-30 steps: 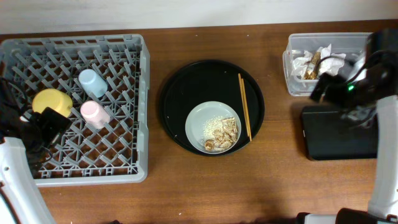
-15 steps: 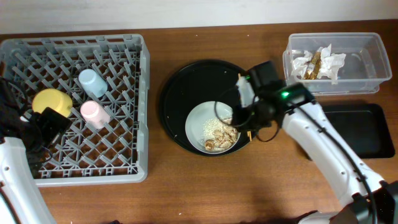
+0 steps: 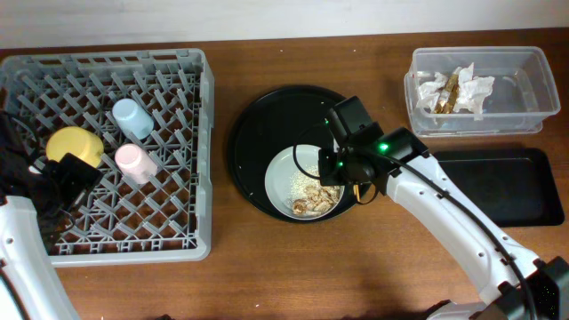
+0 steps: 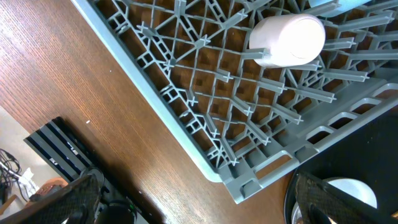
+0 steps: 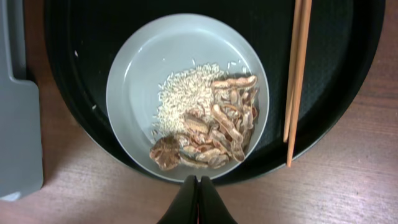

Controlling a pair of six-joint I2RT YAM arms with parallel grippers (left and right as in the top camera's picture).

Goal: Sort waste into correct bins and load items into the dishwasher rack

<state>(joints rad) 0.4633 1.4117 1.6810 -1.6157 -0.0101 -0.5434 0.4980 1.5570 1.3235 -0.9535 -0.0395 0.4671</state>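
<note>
The grey dishwasher rack point(image 3: 191, 151) on the left holds a light blue cup point(image 3: 132, 117), a pink cup point(image 3: 135, 162) and a yellow bowl point(image 3: 74, 145). My left gripper point(image 4: 196, 205) hangs open over the rack's front left part, holding nothing; the pink cup point(image 4: 289, 40) lies ahead of it. The pale plate point(image 5: 143, 68) carries rice and fried scraps point(image 5: 211, 134) on a round black tray point(image 3: 258, 116). Wooden chopsticks point(image 5: 295, 81) lie right of the plate. My right gripper point(image 5: 198, 182) is shut and empty, hovering over the plate's right side. Wrappers point(image 3: 453, 89) lie in the clear tub point(image 3: 524, 89).
A shallow black rectangular tray point(image 3: 507, 182) sits at the right, below the clear tub. My right arm point(image 3: 427, 204) crosses the table between that tray and the round tray. Bare wooden tabletop point(image 3: 267, 267) runs along the front edge.
My right arm has swung left from the bins to above the plate, and its jaws have gone from open to shut. The left arm has not moved.
</note>
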